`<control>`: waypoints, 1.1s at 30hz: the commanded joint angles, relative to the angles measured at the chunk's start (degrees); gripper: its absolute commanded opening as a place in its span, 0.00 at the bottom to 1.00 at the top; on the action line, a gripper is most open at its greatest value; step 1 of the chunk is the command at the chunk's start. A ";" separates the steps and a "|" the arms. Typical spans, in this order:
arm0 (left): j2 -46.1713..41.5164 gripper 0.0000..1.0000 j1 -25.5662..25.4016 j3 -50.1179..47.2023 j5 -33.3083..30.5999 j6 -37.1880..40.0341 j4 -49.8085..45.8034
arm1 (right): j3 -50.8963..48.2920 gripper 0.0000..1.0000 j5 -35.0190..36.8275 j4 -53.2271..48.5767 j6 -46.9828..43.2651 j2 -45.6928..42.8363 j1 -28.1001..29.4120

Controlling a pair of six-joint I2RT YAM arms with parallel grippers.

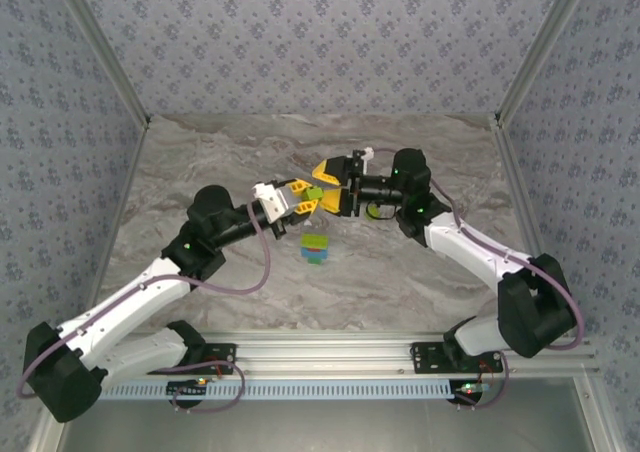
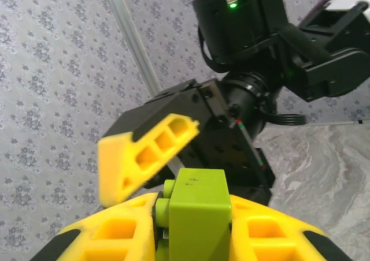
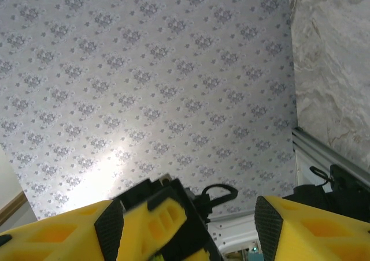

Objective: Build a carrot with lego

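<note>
Left of centre in the top view, the left gripper (image 1: 304, 199) is held above the marbled surface (image 1: 420, 282). Its fingers (image 2: 115, 235) are clamped on a yellow-green lego brick (image 2: 196, 212), whose studs face left in the left wrist view. Just below centre, the partly built carrot (image 1: 315, 247), showing yellow-green and blue, rests on the surface apart from both grippers. Immediately right of the brick, the right gripper (image 1: 328, 186) faces it with fingers (image 3: 312, 229) spread wide, gripping nothing.

Your right gripper (image 3: 189, 225): jaws wide apart.
Between them: left gripper (image 3: 166, 219), yellow-tipped.
Behind: patterned wall (image 3: 144, 70), marble tabletop (image 3: 335, 70).
</note>
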 commanded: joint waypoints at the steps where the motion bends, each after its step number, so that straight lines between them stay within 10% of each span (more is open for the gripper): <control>1: 0.34 0.27 1.54 -0.48 2.60 -2.33 6.31 | -0.41 0.66 -0.21 3.27 1.69 -3.64 1.27; 33: -0.14 0.26 5.09 2.51 20.57 -15.85 5.39 | 2.35 0.51 -8.32 -1.43 -13.49 -6.48 4.28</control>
